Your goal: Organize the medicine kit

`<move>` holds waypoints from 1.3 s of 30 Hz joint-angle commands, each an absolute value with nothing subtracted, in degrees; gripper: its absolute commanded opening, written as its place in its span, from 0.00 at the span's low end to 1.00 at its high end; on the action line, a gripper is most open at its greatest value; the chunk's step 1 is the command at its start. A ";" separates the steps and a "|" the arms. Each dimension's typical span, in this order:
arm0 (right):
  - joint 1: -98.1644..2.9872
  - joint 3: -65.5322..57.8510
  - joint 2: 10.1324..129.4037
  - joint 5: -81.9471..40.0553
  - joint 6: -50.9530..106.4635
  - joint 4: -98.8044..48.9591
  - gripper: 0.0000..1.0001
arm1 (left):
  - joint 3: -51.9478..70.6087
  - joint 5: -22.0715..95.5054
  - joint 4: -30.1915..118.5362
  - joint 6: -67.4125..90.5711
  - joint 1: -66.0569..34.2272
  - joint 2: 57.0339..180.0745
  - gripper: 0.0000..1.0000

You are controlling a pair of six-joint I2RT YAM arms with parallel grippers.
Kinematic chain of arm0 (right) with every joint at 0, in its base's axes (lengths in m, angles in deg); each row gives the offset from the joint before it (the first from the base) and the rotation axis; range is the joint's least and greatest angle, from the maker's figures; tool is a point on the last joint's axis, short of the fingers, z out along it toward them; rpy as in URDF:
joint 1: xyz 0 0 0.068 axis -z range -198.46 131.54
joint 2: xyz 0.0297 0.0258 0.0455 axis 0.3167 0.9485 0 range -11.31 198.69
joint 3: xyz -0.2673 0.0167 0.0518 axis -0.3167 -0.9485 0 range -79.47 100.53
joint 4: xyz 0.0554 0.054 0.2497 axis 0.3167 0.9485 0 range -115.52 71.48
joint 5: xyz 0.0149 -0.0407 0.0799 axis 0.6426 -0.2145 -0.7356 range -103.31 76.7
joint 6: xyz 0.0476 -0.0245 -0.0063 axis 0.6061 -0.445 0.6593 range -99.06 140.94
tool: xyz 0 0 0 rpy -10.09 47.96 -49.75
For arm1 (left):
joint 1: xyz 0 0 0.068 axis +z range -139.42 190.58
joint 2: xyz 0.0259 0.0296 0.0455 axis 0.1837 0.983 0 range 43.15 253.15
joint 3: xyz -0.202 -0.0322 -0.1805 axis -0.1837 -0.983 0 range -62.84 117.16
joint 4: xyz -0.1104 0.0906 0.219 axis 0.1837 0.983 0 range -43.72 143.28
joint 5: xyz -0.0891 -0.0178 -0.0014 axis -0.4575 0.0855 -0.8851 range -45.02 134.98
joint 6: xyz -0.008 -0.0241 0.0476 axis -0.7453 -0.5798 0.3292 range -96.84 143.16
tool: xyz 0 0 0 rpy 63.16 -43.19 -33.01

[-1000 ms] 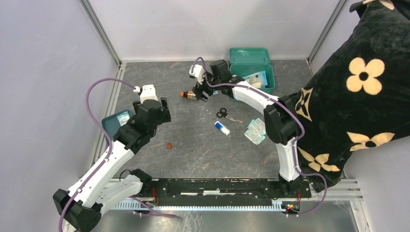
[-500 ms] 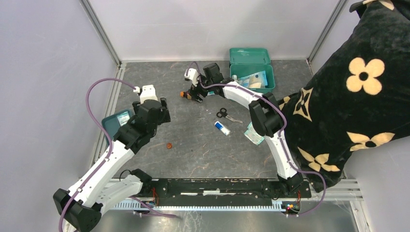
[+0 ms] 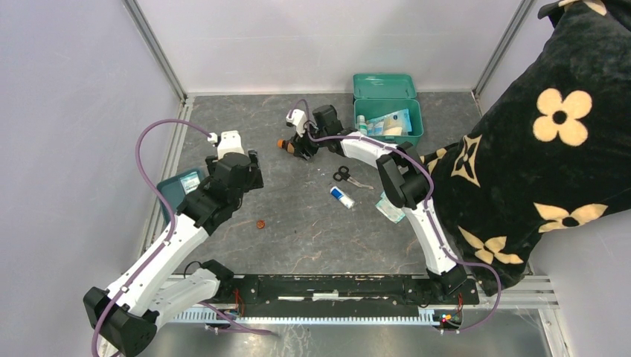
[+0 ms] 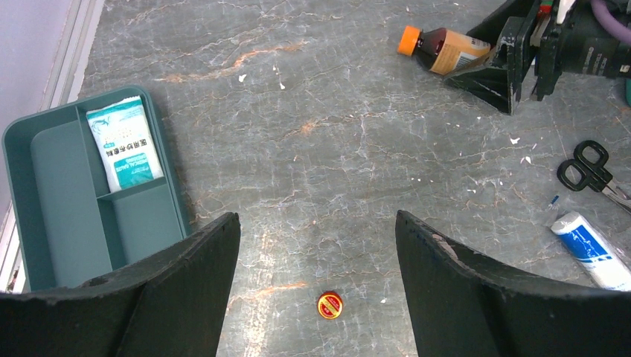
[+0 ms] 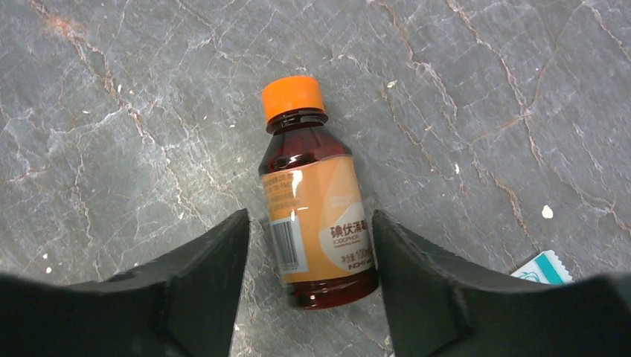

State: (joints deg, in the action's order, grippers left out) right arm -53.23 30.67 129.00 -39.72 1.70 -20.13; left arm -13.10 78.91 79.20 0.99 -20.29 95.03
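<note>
Just swung the right hand (image 5: 309, 219) left and down over the brown bottle with orange cap and orange label (image 5: 316, 223), lying on its side on the grey marbled tabletop (image 3: 298, 223). Narrowed the fingers to either side of the label, with a sliver of tabletop showing on 1 side, so not clamped yet. Looks like the start of a pick bound for the teal-green hinged medicine kit (image 3: 383, 85), standing lid-up at the back, to the right of the bottle and apart from it.

Kept the left hand (image 4: 316, 219) hovering, fingers apart on nothing.

From the right wrist, only bottle, print and the corner of a white-and-teal packet. From the left wrist, much more: a shallow teal divided tray (image 4: 59, 193) with 1 white sachet (image 4: 125, 145), a small red round cap (image 4: 330, 305), black-handled scissors (image 4: 588, 167) and a white-and-blue tube (image 4: 591, 249).
</note>
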 commanded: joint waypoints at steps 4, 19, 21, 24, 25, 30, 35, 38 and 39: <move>-53.78 20.28 121.84 -37.29 6.51 -28.19 0.47 | -12.57 78.99 78.45 -0.84 -19.94 95.71 0.83; -60.34 -8.72 103.21 -14.88 20.85 -29.46 0.47 | -12.46 78.55 78.47 -0.84 -19.65 96.11 0.82; -60.73 -10.25 102.39 -15.47 22.29 -28.75 0.50 | -12.48 78.36 78.45 -0.84 -19.56 95.97 0.82; -61.18 -10.49 102.33 -16.43 21.93 -26.75 0.59 | -12.56 78.29 78.44 -0.92 -19.56 95.73 0.82; -61.28 -10.41 102.39 -16.60 21.85 -26.47 0.62 | -12.57 78.22 78.44 -0.92 -19.56 95.67 0.82; -61.26 -7.68 103.71 -17.35 19.64 -23.10 0.66 | -12.65 78.18 78.47 -0.92 -19.56 95.63 0.82; -61.26 -1.78 106.81 -18.46 17.00 -18.40 0.67 | -12.65 78.11 78.44 -0.92 -19.56 95.75 0.82; -61.24 1.90 109.18 -18.82 15.53 -15.19 0.67 | -12.65 78.11 78.45 -0.92 -19.57 95.88 0.82; -61.31 2.98 109.98 -18.91 15.12 -14.38 0.67 | -12.65 78.18 78.44 -0.93 -19.56 95.82 0.82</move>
State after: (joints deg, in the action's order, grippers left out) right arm -61.01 -1.89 106.92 -18.63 17.87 -19.39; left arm -13.10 77.84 79.20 0.99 -19.87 96.14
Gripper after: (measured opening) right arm 0.669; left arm 0.824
